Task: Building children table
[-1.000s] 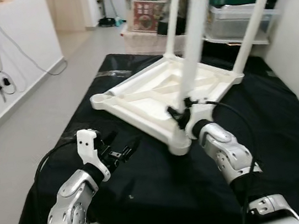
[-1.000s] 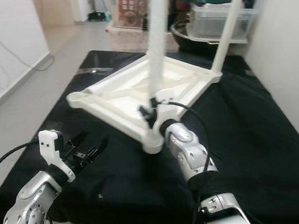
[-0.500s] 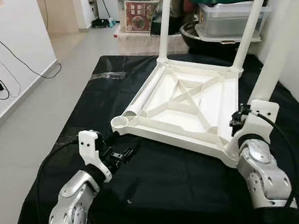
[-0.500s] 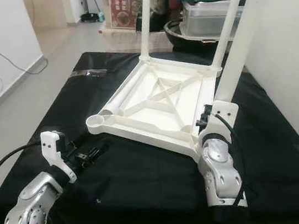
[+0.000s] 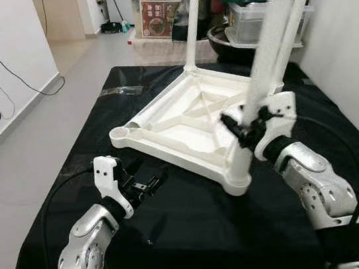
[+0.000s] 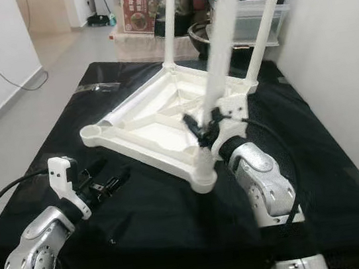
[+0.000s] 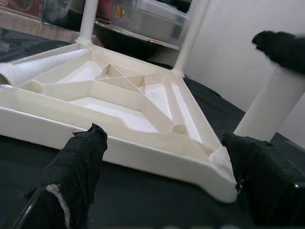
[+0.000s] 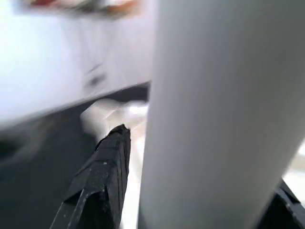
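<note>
**Third leg going into its socket**

Black cloth [image 5: 200, 232] covers the work surface, with storage bins [image 5: 263, 15] behind. On it lies the upturned tabletop [image 5: 184, 117], two legs already standing at its far corners. My right gripper [image 5: 252, 124] is clamped around a third leg [image 6: 221, 48], its foot at the near corner socket [image 5: 236, 179]. My left gripper [image 5: 147, 182] hovers low, just beside the tabletop's near edge, fingers [image 7: 78, 162] spread, holding nothing. The fourth leg [image 7: 28, 69] lies inside the tabletop by the empty left socket [image 5: 120, 133]. Risk as I judge it: the leg looks tilted, so pushing now could jam it or slide the unbraced tabletop across the cloth.
</note>
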You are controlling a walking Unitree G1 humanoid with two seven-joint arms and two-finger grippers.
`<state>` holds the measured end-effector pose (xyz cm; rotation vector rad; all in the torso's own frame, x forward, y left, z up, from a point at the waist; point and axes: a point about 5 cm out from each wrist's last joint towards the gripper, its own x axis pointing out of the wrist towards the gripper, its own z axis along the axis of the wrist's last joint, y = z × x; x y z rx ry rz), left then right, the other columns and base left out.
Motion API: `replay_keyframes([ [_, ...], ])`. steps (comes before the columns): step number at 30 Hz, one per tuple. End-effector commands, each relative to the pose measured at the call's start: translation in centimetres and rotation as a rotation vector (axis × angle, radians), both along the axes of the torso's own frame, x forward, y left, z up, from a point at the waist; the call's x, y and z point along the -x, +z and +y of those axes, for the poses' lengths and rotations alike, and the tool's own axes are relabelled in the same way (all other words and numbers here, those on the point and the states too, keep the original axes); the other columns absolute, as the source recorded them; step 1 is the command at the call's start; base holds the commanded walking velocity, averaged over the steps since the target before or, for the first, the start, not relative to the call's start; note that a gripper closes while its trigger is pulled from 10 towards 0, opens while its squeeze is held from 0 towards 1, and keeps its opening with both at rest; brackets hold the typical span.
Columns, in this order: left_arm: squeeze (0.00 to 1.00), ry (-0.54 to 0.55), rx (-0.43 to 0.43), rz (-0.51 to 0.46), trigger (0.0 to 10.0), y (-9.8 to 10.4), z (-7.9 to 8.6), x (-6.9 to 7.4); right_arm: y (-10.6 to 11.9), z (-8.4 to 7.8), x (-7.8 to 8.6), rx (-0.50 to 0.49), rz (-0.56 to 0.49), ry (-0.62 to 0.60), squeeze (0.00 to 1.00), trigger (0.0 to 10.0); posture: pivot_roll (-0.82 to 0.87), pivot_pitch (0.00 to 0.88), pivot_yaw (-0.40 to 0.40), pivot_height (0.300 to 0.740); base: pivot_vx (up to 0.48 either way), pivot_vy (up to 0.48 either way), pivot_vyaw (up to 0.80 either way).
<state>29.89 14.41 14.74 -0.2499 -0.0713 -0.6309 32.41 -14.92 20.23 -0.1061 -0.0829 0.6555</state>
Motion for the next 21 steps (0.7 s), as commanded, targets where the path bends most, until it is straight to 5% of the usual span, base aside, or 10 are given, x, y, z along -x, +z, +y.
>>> replay_keyframes([
  [1,0.0,-0.003,0.004,0.01,10.0,-0.2,-0.3,-0.1,-1.0,1.5,0.2,0.04,0.028,0.118,0.0,10.0,0.06,0.0,-0.129,0.74,0.0,0.0,0.0],
  [6,0.0,0.002,-0.002,0.007,10.0,-0.2,-0.4,-0.2,-1.9,2.6,-0.6,0.122,0.045,0.213,0.0,10.0,0.07,0.0,-0.136,0.74,0.0,0.0,0.0],
  [8,0.0,0.006,0.002,0.008,10.0,-0.2,-0.4,-0.3,-2.2,2.8,-1.2,0.129,0.059,0.202,0.0,9.1,0.08,0.0,-0.143,0.74,0.0,0.0,0.0],
  [9,0.0,0.011,-0.002,0.005,10.0,-0.2,-0.4,-0.2,-2.2,2.7,-2.2,0.1,0.073,0.106,0.0,0.0,0.08,0.0,-0.145,0.74,0.0,0.0,0.0],
  [12,0.0,0.016,-0.003,0.003,10.0,-0.2,-0.4,-0.2,-2.3,2.4,-3.1,0.075,0.1,0.005,0.0,0.0,0.08,0.0,-0.145,0.74,0.0,0.0,0.0],
  [14,0.0,0.019,0.002,0.002,10.0,-0.2,-0.2,-0.1,-3.4,-1.1,-5.0,-0.059,0.208,-0.491,0.0,0.0,0.07,0.0,-0.138,0.74,0.0,0.0,0.0],
  [18,0.0,0.017,0.002,0.001,10.0,-0.2,-0.2,-0.1,-5.4,-4.4,-4.4,-0.154,0.328,-0.859,0.0,0.0,0.07,0.0,-0.137,0.74,0.0,0.0,0.0],
  [19,0.0,0.017,0.002,0.001,10.0,-0.2,-0.2,-0.1,-5.4,-4.4,-4.4,-0.154,0.328,-0.859,0.0,0.0,0.07,0.0,-0.137,0.74,0.0,0.0,0.0],
  [20,0.0,0.011,0.008,0.004,10.0,-0.1,-0.2,-0.1,-6.8,-5.8,-2.8,-0.166,0.371,-1.012,0.0,0.0,0.06,0.0,-0.129,0.74,0.0,0.0,0.0],
  [21,0.0,0.011,0.008,0.004,10.0,-0.1,-0.2,-0.1,-6.8,-5.8,-2.8,-0.166,0.371,-1.012,0.0,0.0,0.06,0.0,-0.129,0.74,0.0,0.0,0.0],
])
